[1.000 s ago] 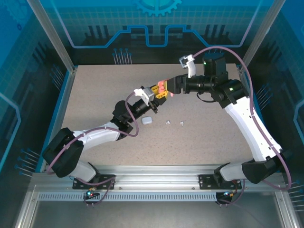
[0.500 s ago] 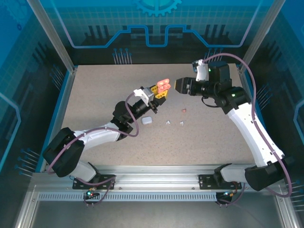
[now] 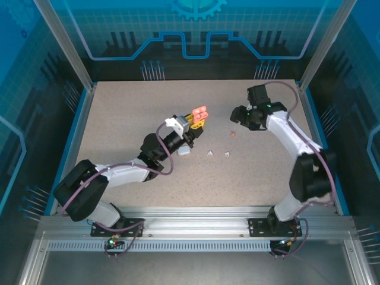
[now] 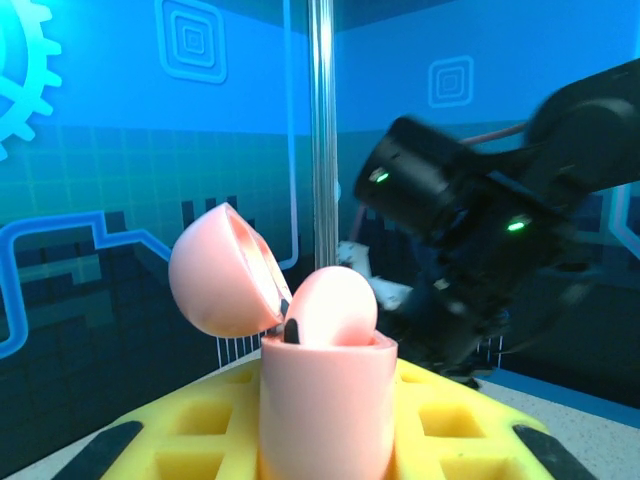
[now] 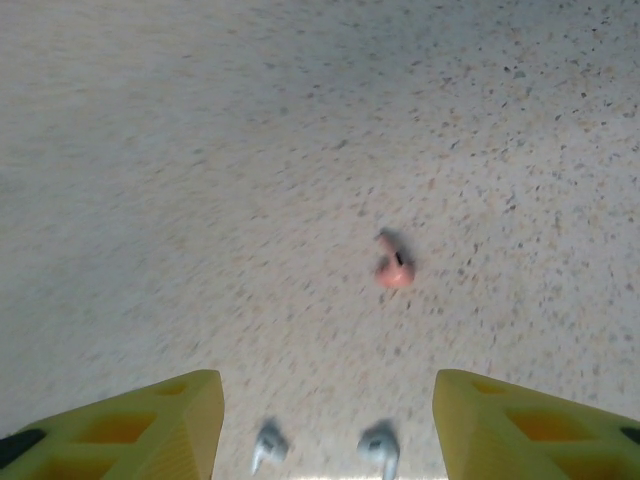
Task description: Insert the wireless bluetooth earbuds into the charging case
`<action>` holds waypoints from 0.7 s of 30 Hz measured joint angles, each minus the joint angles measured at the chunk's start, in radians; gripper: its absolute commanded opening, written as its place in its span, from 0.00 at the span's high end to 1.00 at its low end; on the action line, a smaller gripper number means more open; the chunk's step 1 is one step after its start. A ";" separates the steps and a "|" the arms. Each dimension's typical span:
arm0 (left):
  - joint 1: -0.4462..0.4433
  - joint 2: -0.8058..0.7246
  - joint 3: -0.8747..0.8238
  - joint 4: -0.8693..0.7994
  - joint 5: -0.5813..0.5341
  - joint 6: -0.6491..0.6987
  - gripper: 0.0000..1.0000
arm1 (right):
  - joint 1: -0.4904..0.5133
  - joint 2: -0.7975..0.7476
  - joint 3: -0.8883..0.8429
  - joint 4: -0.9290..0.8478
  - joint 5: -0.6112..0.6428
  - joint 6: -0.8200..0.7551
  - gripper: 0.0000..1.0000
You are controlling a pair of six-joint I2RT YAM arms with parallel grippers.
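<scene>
Over table [image 3: 119, 119], left gripper [image 3: 198, 120] clamped on open pink case [image 4: 325, 400]; right gripper [image 5: 325, 410] apart near pink earbud [image 5: 394, 270]

The charging case [image 4: 322, 400] looks smooth, probably satin plastic; the table [image 5: 250, 120] speckled, matt, stone-like

From above the near edge, the top camera took in the whole table [image 3: 119, 119]. The left wrist camera, hard against the pink case [image 4: 325, 400], faced level toward the right arm [image 4: 470, 230]. The right wrist camera looked down on the pink earbud [image 5: 394, 272], which the top view shared.
</scene>
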 measured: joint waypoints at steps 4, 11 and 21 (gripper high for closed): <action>0.000 0.000 -0.015 0.006 -0.007 -0.020 1.00 | -0.002 0.203 0.128 -0.033 0.051 0.033 0.43; 0.000 -0.010 -0.058 0.028 -0.014 -0.045 1.00 | 0.025 0.444 0.349 -0.133 0.139 0.055 0.42; 0.000 -0.072 -0.080 0.022 -0.015 -0.044 1.00 | 0.048 0.571 0.446 -0.182 0.156 0.030 0.42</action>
